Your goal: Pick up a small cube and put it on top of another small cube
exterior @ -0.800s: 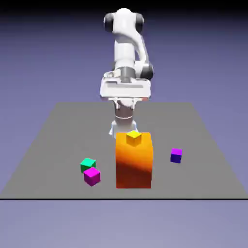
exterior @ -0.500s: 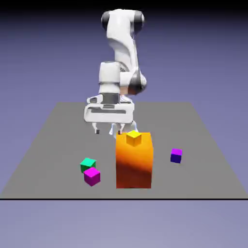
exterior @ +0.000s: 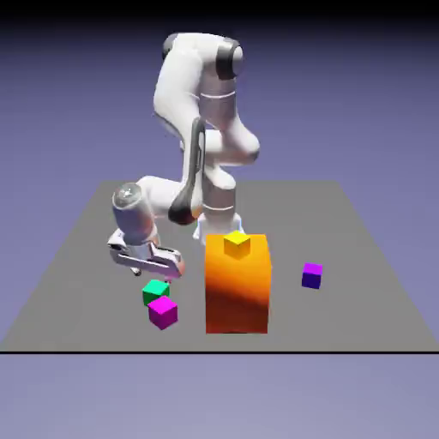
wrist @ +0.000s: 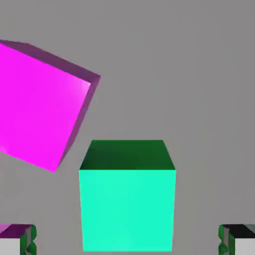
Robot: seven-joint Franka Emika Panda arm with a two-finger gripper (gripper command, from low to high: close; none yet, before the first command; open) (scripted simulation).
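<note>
The green cube (exterior: 155, 292) sits flat and upright on the table (exterior: 283, 210), its top face level. Being a cube, it has no longer axis; in the exterior view its sides are turned slightly from the table's front edge, while in the hand view its edges run nearly straight up and down and straight across.

It lies toward the table's front left corner as the exterior view shows it, nearer the front edge than the back. The end effector (exterior: 150, 275) hangs above and just behind it, toward the table's back edge. The hand view shows the two fingertips (wrist: 29, 240) spread wide, one to either side of the green cube, with bare gaps between; the end effector is open and grips nothing.

The green cube is plain and sharp-edged, its top bright mint green and one side very dark green in the hand view. The magenta cube (exterior: 163, 313) is close beside it, toward the front edge, turned at a different angle; the exterior view shows it partly covering the green cube.
</note>
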